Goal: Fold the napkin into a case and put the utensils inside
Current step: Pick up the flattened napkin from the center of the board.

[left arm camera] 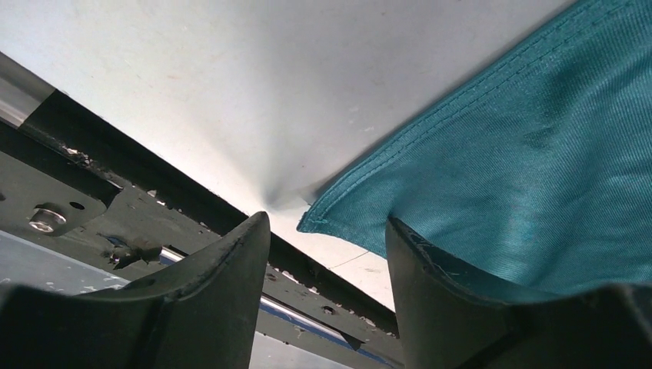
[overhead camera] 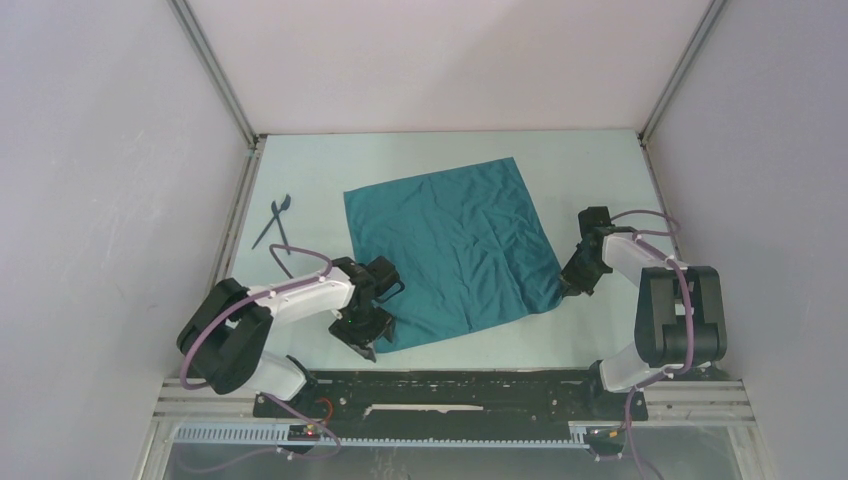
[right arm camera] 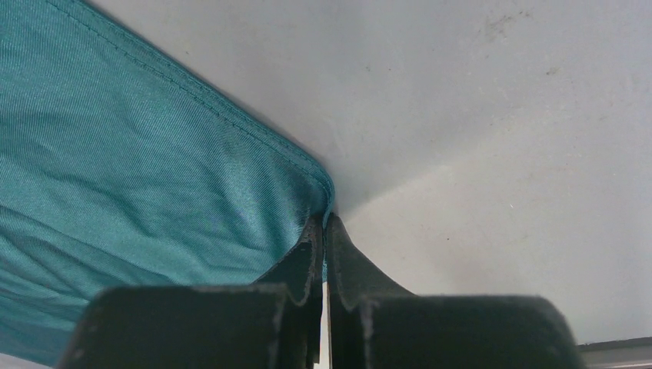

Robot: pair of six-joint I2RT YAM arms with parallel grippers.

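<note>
The teal napkin (overhead camera: 450, 250) lies spread flat on the white table, not folded into a case. My left gripper (overhead camera: 362, 340) stands open at the napkin's near-left corner (left arm camera: 315, 219), which pokes into the gap between its fingers (left arm camera: 231, 261) without being pinched; the right finger is over the cloth edge. My right gripper (overhead camera: 568, 288) is shut on the napkin's near-right corner (right arm camera: 319, 192), the hem caught between its fingertips (right arm camera: 325, 227). The dark utensils (overhead camera: 277, 222) lie crossed on the table at the far left, away from both grippers.
The black base rail (overhead camera: 450, 385) runs along the table's near edge, just behind the left gripper (left arm camera: 328, 223). Grey walls and aluminium posts (overhead camera: 215, 70) close the table in on three sides.
</note>
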